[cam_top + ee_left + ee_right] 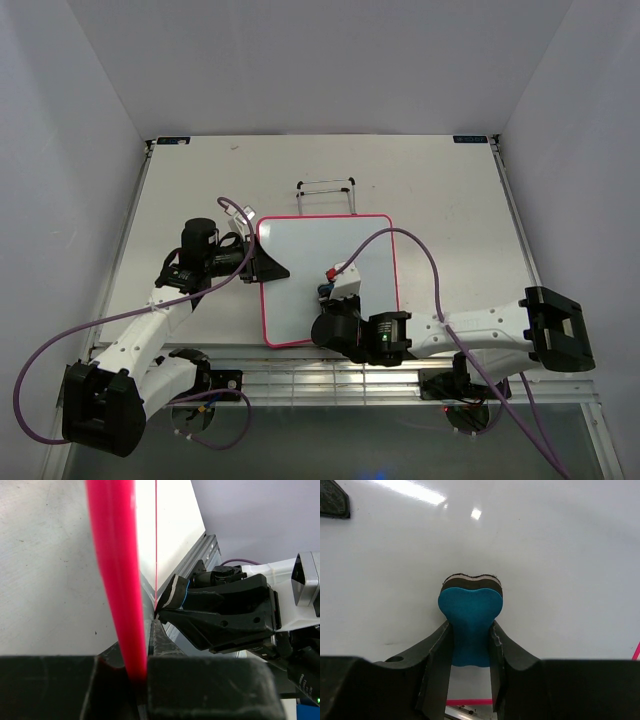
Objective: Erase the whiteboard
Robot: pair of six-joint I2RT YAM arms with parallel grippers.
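Pink-framed and glossy white, the whiteboard (300,265) stands tilted in the middle of the surface (450,200), just in front of a thin wire stand (326,190). The left tool (136,672) is clamped on the board's left edge, pinning the frame. The right tool (470,645) is closed around a blue eraser (470,615), whose dark felt end is set against the near part of the white face.

I'd say this is the wiping step itself, with one arm steadying and the other rubbing. The next move calls for sweeping the felt across whatever ink is left, pressing down evenly, with a firm left grip so the board does not slide.

How much ink is left is hard to judge. The face looks almost clean, apart from a faint grey fleck beside the eraser in the right wrist view. The patch beneath the right arm is hidden from above, and glare washes out part of the face.
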